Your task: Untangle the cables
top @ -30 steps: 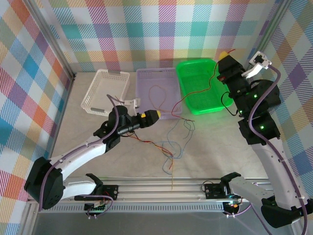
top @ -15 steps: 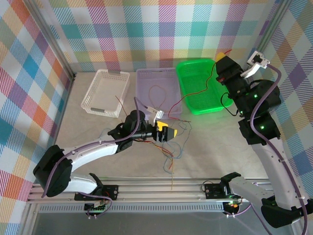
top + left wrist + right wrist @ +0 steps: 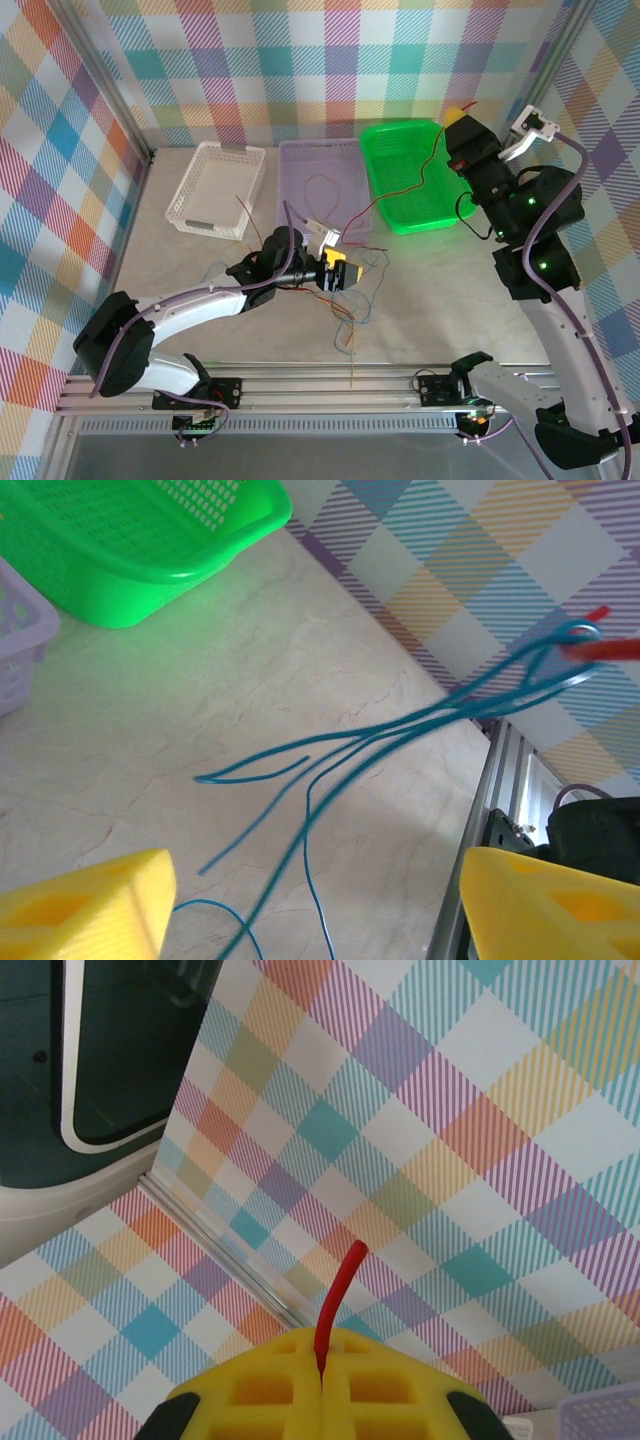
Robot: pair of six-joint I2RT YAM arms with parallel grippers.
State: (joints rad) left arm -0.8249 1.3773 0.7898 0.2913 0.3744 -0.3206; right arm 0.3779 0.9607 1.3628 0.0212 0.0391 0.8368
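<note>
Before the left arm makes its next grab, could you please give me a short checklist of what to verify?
1. Right hand shut on the red cable: ok.
2. Left hand open, fingers wide apart: ok.
3. Blue cables lie ahead, between the left fingers: ok.
4. Which blue strand to take: cannot tell; they cross and blur.
5. Red cable free of the tangle: not ok; it runs across the green basket towards it.
6. Cables lying separate on the table: not ok.
</note>
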